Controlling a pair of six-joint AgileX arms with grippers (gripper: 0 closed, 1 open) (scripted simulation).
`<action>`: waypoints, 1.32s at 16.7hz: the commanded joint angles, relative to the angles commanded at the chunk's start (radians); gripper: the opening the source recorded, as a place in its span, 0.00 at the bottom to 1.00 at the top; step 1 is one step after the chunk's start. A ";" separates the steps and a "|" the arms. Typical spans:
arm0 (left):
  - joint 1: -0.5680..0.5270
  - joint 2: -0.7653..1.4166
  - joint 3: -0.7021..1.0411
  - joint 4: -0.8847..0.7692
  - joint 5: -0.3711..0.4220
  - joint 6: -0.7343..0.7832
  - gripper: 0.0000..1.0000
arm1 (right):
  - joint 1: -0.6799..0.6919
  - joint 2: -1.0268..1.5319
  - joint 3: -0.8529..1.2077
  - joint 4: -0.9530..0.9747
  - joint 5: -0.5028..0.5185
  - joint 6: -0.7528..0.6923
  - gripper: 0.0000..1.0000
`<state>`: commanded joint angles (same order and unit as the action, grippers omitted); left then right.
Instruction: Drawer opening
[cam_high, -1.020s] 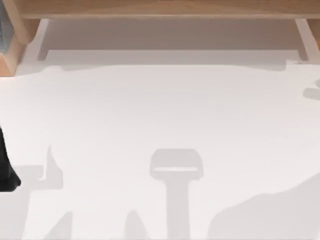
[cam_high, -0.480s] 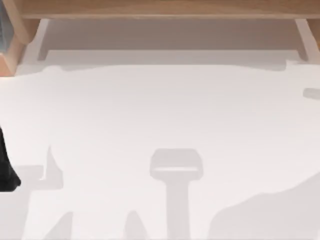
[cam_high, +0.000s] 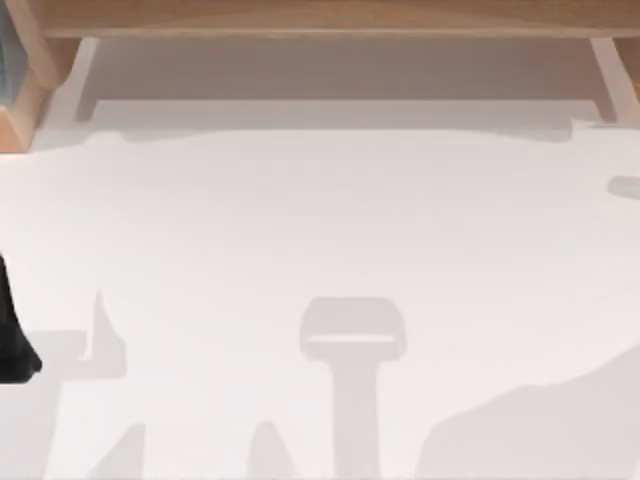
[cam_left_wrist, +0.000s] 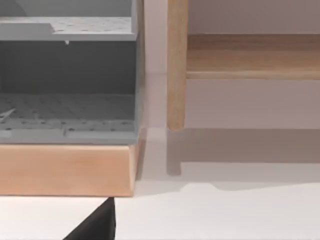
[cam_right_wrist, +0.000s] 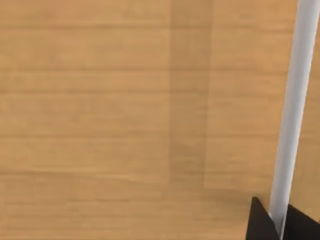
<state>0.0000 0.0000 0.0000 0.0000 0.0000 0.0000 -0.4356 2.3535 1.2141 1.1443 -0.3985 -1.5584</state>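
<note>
Two dark fingertips of our right gripper bracketed the white bar handle of the wooden drawer front, so we judged the jaws closed on the handle, or very nearly so. We took the step in hand to be the grasp, with the pull not yet begun. Next, a straight draw away from the front was called for. Our left arm sat parked at the white table's left edge; its jaws could not be judged. A wooden cabinet with grey shelves stood at the far left.
</note>
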 joint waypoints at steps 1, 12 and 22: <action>0.000 0.000 0.000 0.000 0.000 0.000 1.00 | 0.000 0.000 0.000 0.000 0.000 0.000 0.00; 0.000 0.000 0.000 0.000 0.000 0.000 1.00 | -0.066 -0.116 -0.270 0.145 -0.063 0.004 0.00; 0.000 0.000 0.000 0.000 0.000 0.000 1.00 | -0.115 -0.178 -0.415 0.235 -0.116 0.004 0.00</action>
<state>0.0000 0.0000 0.0000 0.0000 0.0000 0.0000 -0.5505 2.1758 0.7996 1.3793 -0.5146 -1.5541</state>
